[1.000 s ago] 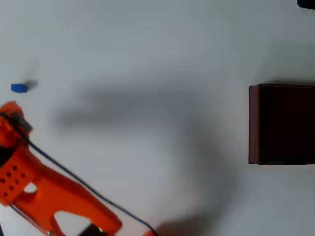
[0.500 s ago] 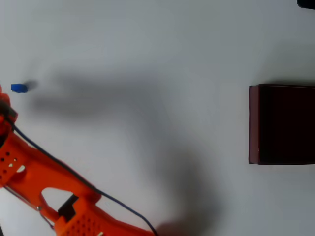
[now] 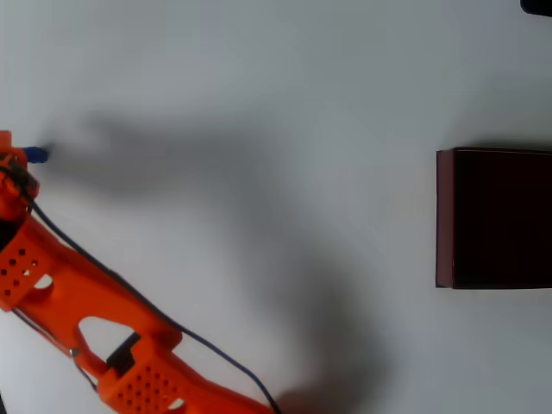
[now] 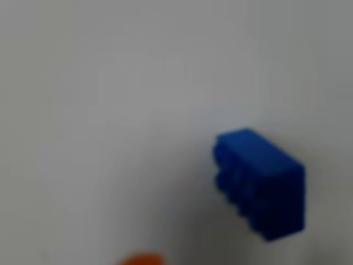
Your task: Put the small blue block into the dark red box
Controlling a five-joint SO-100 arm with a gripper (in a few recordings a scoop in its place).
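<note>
The small blue block (image 4: pixel 259 182) is lying on the pale matte surface (image 3: pixel 259 103) at the far left edge of the overhead view, just beside the tip of the orange gripper (image 3: pixel 10 164). It is looking like a rigid moulded-plastic brick with ridged sides and flat faces, probably very light and somewhat slick, so it is likely to skid or tip under an off-centre pinch. Taking hold across its two long flat faces, low and centred, is appearing the safest option. Whether the gripper is open or closed cannot be told; nothing is showing in its hold. The dark red box (image 3: pixel 444 216), thin-walled, square and dark inside, is sitting well apart at the right edge.
</note>
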